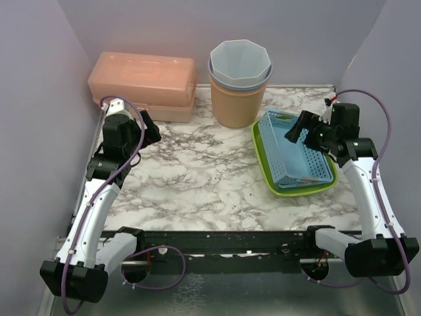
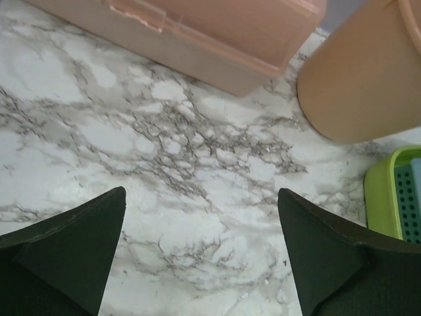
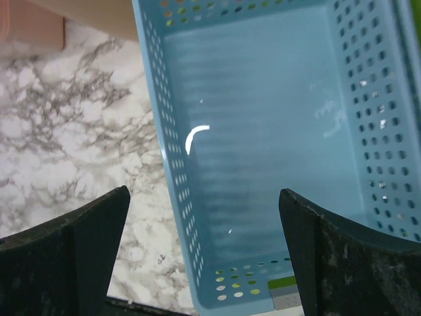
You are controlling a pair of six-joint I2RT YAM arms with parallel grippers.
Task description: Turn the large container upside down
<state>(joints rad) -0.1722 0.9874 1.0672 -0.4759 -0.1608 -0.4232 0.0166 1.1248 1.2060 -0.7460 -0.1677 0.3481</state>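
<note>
Ahead of my left gripper [image 1: 152, 131], spread wide and holding nothing, bare marble table [image 1: 197, 178] runs up to the pink box [image 1: 141, 79], the large container. It sits upright in the back corner with its lid shut and its near edge free. The orange bin [image 1: 237, 102] stands close on its right. My right gripper [image 1: 296, 130], also spread, hangs over the blue basket [image 3: 263, 145] in the green tray [image 1: 262, 158]. That wrist view shows the basket's smooth floor and perforated walls.
</note>
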